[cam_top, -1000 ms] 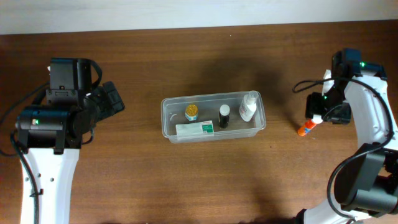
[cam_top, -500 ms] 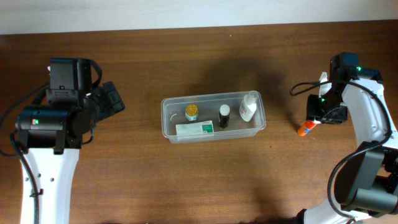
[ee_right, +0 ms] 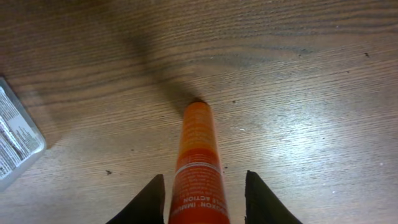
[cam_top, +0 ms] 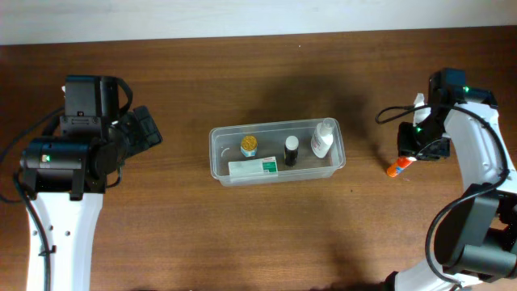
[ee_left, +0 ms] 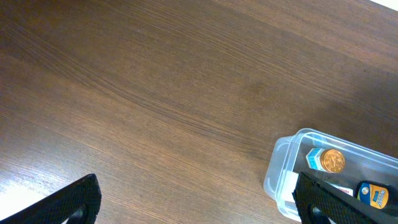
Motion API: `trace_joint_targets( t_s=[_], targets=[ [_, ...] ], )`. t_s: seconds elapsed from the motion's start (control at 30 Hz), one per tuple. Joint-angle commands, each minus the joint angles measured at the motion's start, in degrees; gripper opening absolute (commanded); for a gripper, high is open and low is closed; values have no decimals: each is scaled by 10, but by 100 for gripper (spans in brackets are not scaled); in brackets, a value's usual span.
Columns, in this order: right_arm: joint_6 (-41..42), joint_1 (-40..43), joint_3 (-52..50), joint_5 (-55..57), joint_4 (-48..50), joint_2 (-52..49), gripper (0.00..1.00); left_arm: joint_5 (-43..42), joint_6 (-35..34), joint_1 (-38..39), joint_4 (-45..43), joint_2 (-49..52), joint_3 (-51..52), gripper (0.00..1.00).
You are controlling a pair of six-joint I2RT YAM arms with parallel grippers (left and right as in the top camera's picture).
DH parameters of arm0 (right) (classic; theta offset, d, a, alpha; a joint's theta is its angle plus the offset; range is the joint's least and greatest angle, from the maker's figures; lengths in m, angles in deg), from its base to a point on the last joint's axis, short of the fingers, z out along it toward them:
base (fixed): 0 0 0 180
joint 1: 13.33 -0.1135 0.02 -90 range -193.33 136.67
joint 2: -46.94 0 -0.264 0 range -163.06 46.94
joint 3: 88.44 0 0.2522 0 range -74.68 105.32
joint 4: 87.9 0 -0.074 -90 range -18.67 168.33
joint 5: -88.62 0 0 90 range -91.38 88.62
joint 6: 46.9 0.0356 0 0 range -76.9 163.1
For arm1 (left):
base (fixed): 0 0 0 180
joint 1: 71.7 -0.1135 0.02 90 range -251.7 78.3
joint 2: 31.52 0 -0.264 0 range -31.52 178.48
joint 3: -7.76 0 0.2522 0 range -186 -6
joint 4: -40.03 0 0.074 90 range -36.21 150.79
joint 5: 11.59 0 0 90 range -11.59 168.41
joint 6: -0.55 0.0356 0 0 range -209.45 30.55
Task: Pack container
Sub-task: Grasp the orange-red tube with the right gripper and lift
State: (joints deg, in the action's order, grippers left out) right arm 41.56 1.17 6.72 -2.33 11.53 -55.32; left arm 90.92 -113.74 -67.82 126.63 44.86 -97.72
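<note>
Clear plastic container point(cam_top: 277, 172) sits mid-table, well apart from both sets of jaws, lid off. 4 items inside:
- gold-lidded small jar point(cam_top: 250, 145) at 1 end
- white-capped small black bottle point(cam_top: 291, 151) in the middle, upright
- white bottle point(cam_top: 322, 139) at the other end
- white-and-green flat tube point(cam_top: 253, 168) lying along the near wall

In the left wrist view, the jar end of the container is just ahead of 1 fingertip, off to the side of the gap.

Left gripper point(ee_left: 196, 208): jaws spread wide, only bare wooden table point(ee_left: 155, 93) between them, holding nothing.

Right gripper point(ee_right: 204, 202): jaws part-open, straddling an orange tube point(ee_right: 198, 143) that stands upright on the table. The base end points down ahead of the fingertips. There is a clear gap on 1 side; on the other side the finger is just beside the tube, and I cannot tell if it touches. No grip.

Clear printed plastic piece point(ee_right: 13, 140) lies ahead and to the side of these jaws, cut by the frame edge, so I can't tell what it is.
</note>
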Motion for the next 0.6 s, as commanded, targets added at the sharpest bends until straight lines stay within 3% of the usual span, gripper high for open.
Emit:
trace_joint_targets(
  t_s=[0.0, 0.57],
  targets=[
    [0, 2, -5, -8, -2, 6, 33, 8, -3, -3, -1, -4, -3, 99],
    [0, 2, -5, -8, -4, 6, 27, 8, -3, -3, -1, -4, -3, 99]
  ],
)
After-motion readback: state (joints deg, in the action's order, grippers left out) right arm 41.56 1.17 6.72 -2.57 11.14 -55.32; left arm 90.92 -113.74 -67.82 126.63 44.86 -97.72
